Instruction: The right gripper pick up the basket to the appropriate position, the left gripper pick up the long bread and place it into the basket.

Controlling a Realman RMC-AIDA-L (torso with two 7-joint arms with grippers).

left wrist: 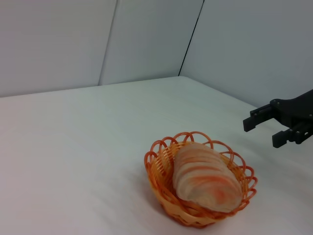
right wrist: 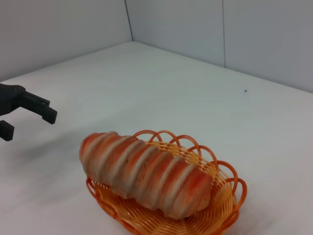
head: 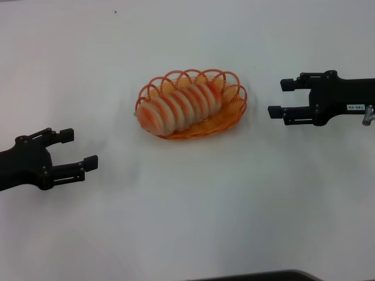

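The orange basket stands on the white table at the middle. The long bread, cream with orange-red ridges, lies inside it, one end jutting over the rim toward the left. The left gripper is open and empty, on the left side, apart from the basket. The right gripper, on the labelled arm, is open and empty to the right of the basket. The basket and bread show in the left wrist view with the right gripper behind. The right wrist view shows basket, bread and left gripper.
A white table spreads around the basket. Grey wall panels stand behind the table. A dark edge shows at the front of the head view.
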